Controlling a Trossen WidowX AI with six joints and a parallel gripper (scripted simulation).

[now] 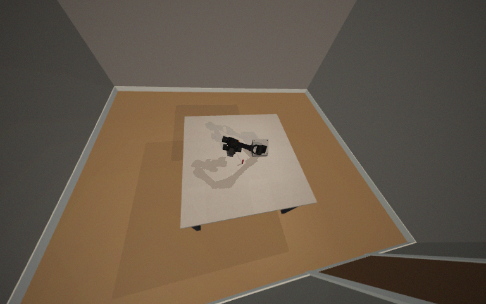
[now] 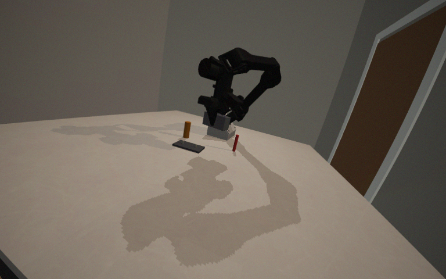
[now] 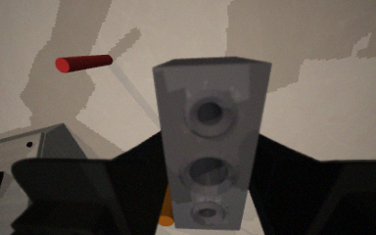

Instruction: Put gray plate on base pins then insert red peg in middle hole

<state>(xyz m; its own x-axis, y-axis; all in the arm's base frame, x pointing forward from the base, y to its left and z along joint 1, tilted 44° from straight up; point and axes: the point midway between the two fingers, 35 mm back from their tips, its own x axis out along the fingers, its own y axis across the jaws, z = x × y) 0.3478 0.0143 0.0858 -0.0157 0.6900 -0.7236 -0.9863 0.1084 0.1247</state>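
The black arm [image 1: 245, 145] [image 2: 271, 74] arches over the tabletop [image 1: 214, 200] [image 2: 82, 183] [image 3: 191, 29], its hand [image 2: 218, 115] [image 3: 204, 128] pointing down, partly open and clamped on the raised gray plate [image 2: 216, 121] [image 3: 245, 147], a block with three round holes. The dark flat base [image 2: 189, 147] with two pins lies near an upright orange cylinder [image 2: 186, 129] [image 3: 166, 212]; the slim red peg [image 1: 242, 161] [image 2: 236, 143] [image 3: 85, 63] stands apart.

In the wrist view, the plate partly hides the orange cylinder [image 3: 166, 212].
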